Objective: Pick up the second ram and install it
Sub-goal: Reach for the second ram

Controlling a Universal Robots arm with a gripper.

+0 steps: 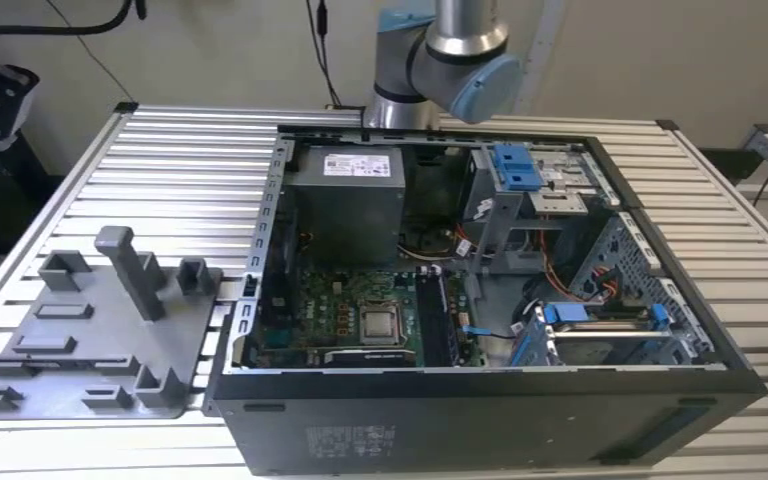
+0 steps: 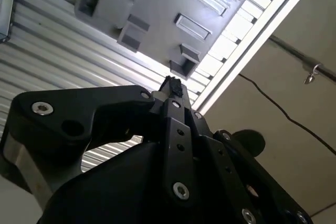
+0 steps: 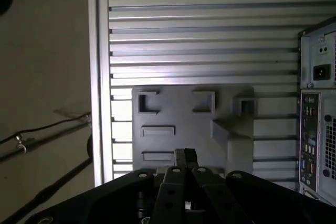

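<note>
Gripper (image 3: 185, 157) pressed together, seemingly empty, grey tray (image 3: 178, 114) beyond its tips; approach stage: grasping the second ram calls for spreading first

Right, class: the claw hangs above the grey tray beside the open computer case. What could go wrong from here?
1. The claw is shut over the grey tray; coming down like that, it might bump the tray instead of gripping anything.
2. The upright post stands tall on the tray, so a sideways sweep could strike it.
3. The case wall rises between tray and motherboard; a low carry might clip it.
</note>
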